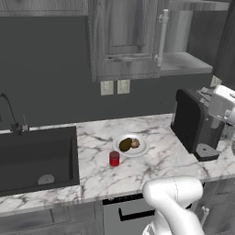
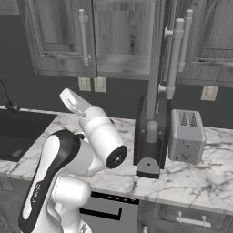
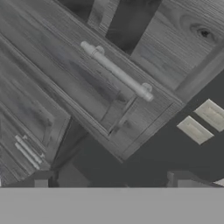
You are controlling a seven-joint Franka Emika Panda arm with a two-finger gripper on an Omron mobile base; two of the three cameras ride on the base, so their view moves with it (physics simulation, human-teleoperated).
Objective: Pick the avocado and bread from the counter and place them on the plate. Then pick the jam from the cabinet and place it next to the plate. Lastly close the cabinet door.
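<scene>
The pincer (image 3: 113,181) of the white arm stands with its two dark finger tips (image 3: 41,180) wide apart and nothing between them, raised in the air and looking at a dark grey wood-grain panelled cabinet door (image 3: 87,83) with its long white tubular bar handle (image 3: 117,71); two pale wall sockets (image 3: 203,121) show beside this door in the hand view. In the left base view the hand is at the right edge, in front of the upper part of a black coffee machine (image 1: 195,124) that stands on the white marble tabletop (image 1: 151,165). A chrome toaster (image 2: 185,135) stands just beside this machine. Well apart from the pincer, to the left, the round shallow white plate (image 1: 142,148) lies on the tabletop and carries the dark olive-green oval avocado (image 1: 125,145) and the small pinkish-brown bread (image 1: 135,143), which touch each other. The small red cylindrical jam jar (image 1: 114,158) stands upright on the tabletop just beside the plate, on its near left side. Further left is the dark sunken sink (image 1: 36,158) with a thin dark tap (image 1: 11,114). Above the plate, the dark grey wall cabinet (image 1: 183,64) is open, with its pale shelf visible, and its door (image 1: 126,39) stands swung out.
</scene>
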